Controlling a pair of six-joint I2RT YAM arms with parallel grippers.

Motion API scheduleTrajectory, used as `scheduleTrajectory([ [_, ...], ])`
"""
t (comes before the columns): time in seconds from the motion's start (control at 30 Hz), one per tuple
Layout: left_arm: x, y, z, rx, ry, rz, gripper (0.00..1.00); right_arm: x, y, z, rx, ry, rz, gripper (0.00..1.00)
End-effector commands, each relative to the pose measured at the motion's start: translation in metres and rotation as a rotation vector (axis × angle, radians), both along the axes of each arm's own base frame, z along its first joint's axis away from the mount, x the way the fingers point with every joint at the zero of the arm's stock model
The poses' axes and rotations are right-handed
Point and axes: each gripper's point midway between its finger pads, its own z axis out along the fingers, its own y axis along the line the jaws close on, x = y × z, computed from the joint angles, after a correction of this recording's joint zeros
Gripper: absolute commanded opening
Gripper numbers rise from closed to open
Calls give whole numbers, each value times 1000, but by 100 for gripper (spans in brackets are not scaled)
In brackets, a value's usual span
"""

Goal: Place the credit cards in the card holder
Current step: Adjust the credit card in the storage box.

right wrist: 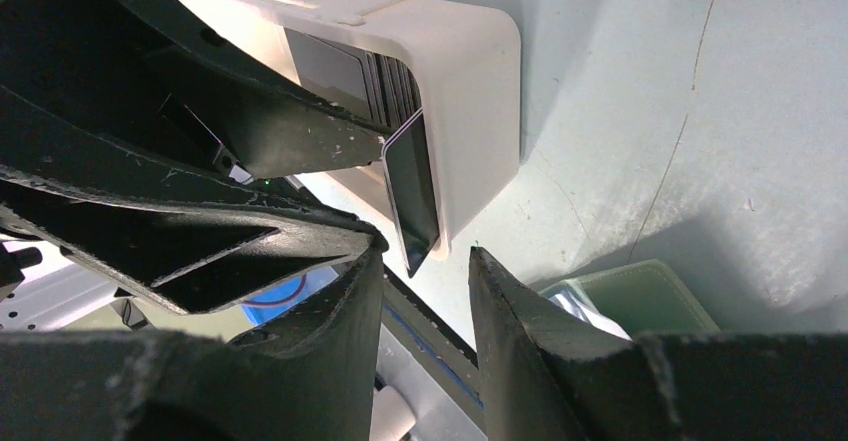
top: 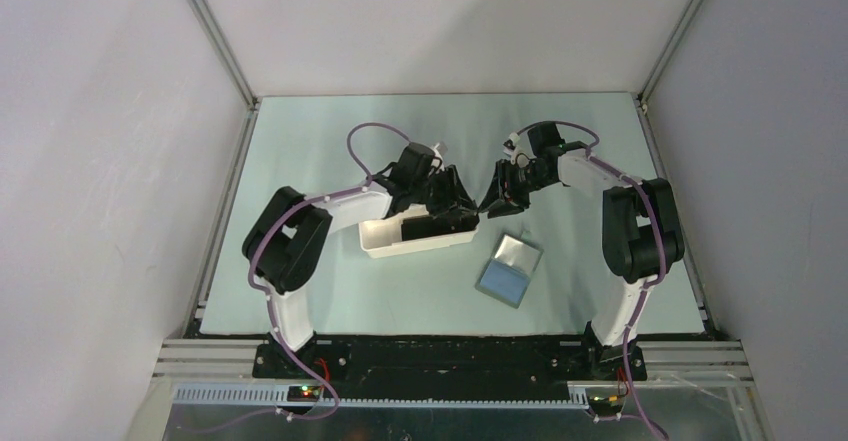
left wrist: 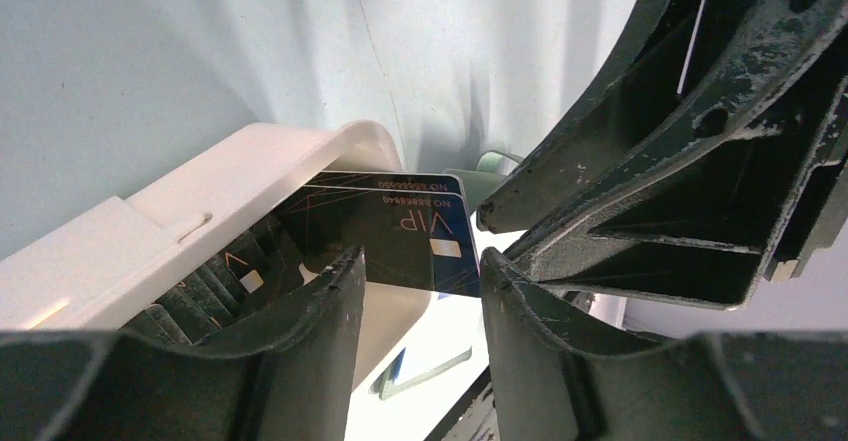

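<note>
Pickup: my left jaws and right jaws spread at thin dark-blue credit cards [left wrist: 400,231] in long white tray [left wrist: 150,231]; next, pinch one.

The credit cards [left wrist: 400,226] are navy with gold lines, the tray [left wrist: 200,221] white.

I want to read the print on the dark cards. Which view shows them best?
Left wrist: the dark rectangular credit cards face that camera, with their lettering visible. Right wrist sees them nearly edge-on; top external barely shows them, only darkness inside the tray.
</note>
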Motion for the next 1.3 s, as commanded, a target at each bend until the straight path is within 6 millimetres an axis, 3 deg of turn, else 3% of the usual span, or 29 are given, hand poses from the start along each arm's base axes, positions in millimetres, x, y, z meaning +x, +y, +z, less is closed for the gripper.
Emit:
scheduleTrajectory([
  [0.0, 7, -11, 42, -85, -86, -2, 51, -2, -1, 12, 16, -37, 18, 41],
  [0.3, 12, -12, 28, -58, -76, 8, 45, 0, -5, 15, 12, -44, 10, 41],
  [0.67, 9, -9, 18, -37, -66, 0, 23, -2, -6, 13, 9, -38, 15, 42],
  [0.73, 9, -9, 20, -40, -68, 1, 26, -2, -6, 12, 4, -37, 15, 42],
  [0.83, 9, -9, 26, -48, -74, 5, 40, -2, -7, 12, 2, -38, 14, 42],
  [0.9, 11, -10, 30, -52, -83, 7, 44, -2, -7, 12, 2, -40, 11, 42],
  [1.03, 12, -12, 31, -38, -92, 10, 45, -2, -10, 11, 0, -39, 6, 42],
  [1.27, 9, -13, 18, 28, -72, -2, 37, -1, -15, 11, 1, -38, -3, 42],
])
